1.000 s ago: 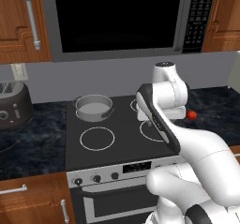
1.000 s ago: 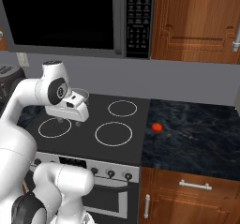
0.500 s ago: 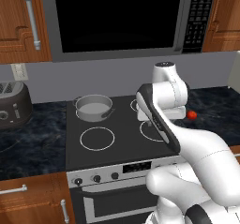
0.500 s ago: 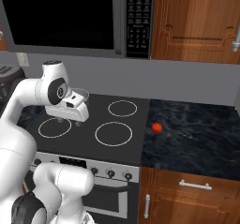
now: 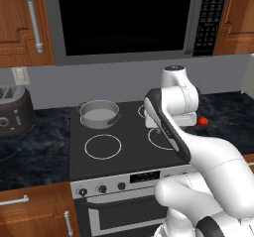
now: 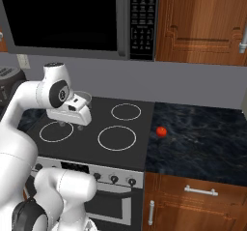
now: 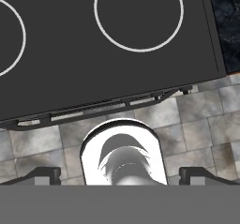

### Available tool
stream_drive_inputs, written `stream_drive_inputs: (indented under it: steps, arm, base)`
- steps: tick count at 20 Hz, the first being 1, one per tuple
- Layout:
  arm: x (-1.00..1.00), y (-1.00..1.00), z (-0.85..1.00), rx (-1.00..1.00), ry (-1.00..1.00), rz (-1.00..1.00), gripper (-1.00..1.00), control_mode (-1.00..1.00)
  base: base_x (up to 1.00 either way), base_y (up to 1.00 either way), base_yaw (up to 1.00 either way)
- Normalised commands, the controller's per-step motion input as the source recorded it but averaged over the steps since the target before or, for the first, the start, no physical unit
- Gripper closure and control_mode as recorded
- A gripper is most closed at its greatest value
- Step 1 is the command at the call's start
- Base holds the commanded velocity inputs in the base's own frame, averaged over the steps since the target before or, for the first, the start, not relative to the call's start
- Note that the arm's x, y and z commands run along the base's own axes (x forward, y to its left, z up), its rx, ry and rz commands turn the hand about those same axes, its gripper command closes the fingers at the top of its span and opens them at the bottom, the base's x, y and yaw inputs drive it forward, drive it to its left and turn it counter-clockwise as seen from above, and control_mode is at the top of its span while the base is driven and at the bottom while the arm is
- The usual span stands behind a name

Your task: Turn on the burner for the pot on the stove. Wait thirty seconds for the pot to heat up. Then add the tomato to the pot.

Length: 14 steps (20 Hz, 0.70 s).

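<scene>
The microwave (image 5: 124, 20) hangs black above and behind the pincer, between wooden cabinets (image 6: 202, 24); the print on its key panel is too small to read. Below the pincer lies the stove (image 5: 126, 151), a black glass top marked with four thin white rings, its long side running left to right along the dark speckled bench (image 6: 202, 138). Its silver front panel carries small black knobs (image 5: 102, 188) and a dark display whose characters cannot be made out, with the oven door underneath. The toaster (image 5: 14, 111) sits far to the pincer's left on the bench.

The pot (image 5: 99, 113) stands upright on the back left ring, to the left of the pincer and apart from it: round, shallow, grey metal, pale inside, its two short handles pointing left and right. The pincer (image 7: 120, 174) hangs over the middle of the stove, pointing down, its dark tips spread wide with nothing between them. The tomato (image 6: 161, 131), a tiny smooth red ball, rests on the bench just past the stove's right edge, well to the right of the pincer.
</scene>
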Motion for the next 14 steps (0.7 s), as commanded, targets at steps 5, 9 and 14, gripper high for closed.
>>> stream_drive_inputs:
  steps: [5,9,14]
  arm:
    - [0.0,0.0,0.0,0.0,0.0,0.0,-1.0,-1.0]
    - [0.0,0.0,0.0,0.0,0.0,0.0,-1.0,-1.0]
    - [0.0,0.0,0.0,0.0,0.0,0.0,-1.0,-1.0]
  base:
    - [0.0,0.0,0.0]
    - [0.0,0.0,0.0]
    - [0.0,0.0,0.0]
